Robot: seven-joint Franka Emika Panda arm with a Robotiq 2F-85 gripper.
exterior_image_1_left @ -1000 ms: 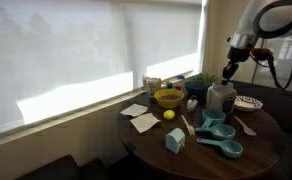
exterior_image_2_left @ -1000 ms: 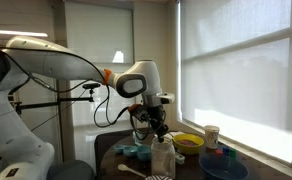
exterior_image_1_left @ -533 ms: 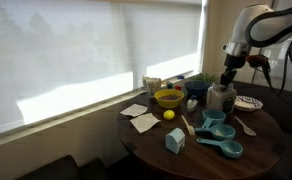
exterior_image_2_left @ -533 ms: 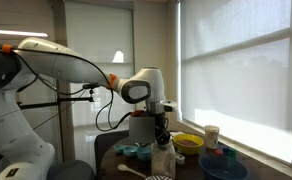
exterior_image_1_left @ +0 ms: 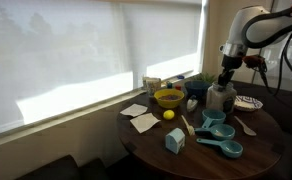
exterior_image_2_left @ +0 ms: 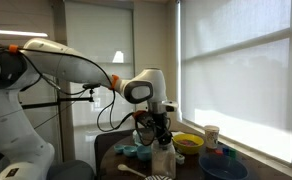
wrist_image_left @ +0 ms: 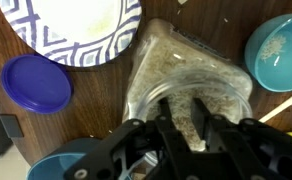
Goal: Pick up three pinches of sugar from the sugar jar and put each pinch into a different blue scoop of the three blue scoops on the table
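The sugar jar stands on the round table, translucent, with pale sugar inside. It also shows in an exterior view and in the wrist view. My gripper points straight down with both fingers dipped into the jar's mouth, a narrow gap between them and sugar around the tips. It shows above the jar in both exterior views. Three blue scoops lie in front of the jar. One scoop holds a little sugar.
A yellow bowl, a lemon, napkins and a pale-blue carton box sit on the table. A patterned plate and a purple lid lie beside the jar. A white spoon lies nearby.
The arm has come down over the jar, and the gripper's fingers have sunk from above the rim into its mouth. Nothing else on the table moved.
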